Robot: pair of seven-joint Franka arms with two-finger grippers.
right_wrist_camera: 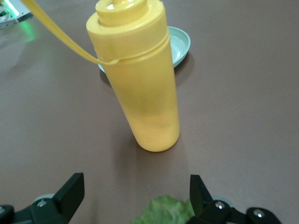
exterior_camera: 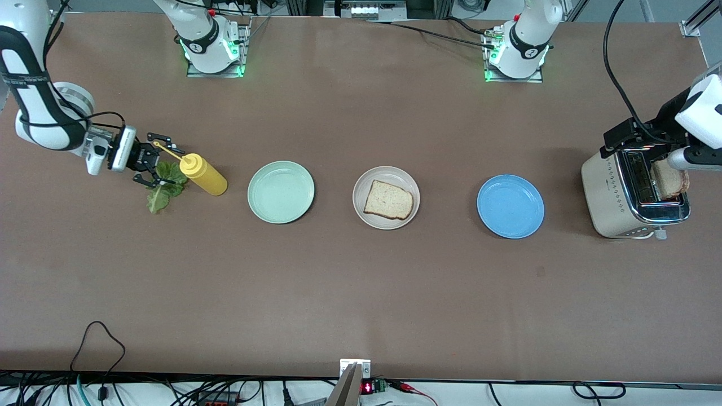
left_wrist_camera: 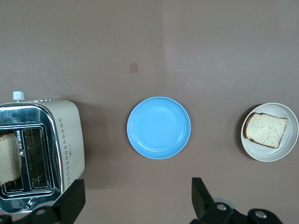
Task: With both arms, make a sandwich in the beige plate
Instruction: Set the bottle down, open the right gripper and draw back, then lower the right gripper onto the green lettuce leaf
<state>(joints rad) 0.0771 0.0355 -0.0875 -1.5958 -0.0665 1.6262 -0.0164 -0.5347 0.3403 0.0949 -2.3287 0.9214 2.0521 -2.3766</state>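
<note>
The beige plate sits mid-table with one slice of bread on it. A second slice stands in a slot of the toaster. The lettuce leaf lies flat on the table beside the yellow squeeze bottle. My right gripper hangs open just over the leaf, holding nothing. My left gripper is open and empty, high over the table near the toaster and the blue plate.
A mint green plate stands between the bottle and the beige plate. The blue plate lies between the beige plate and the toaster. The bottle's open cap strap sticks out toward my right gripper.
</note>
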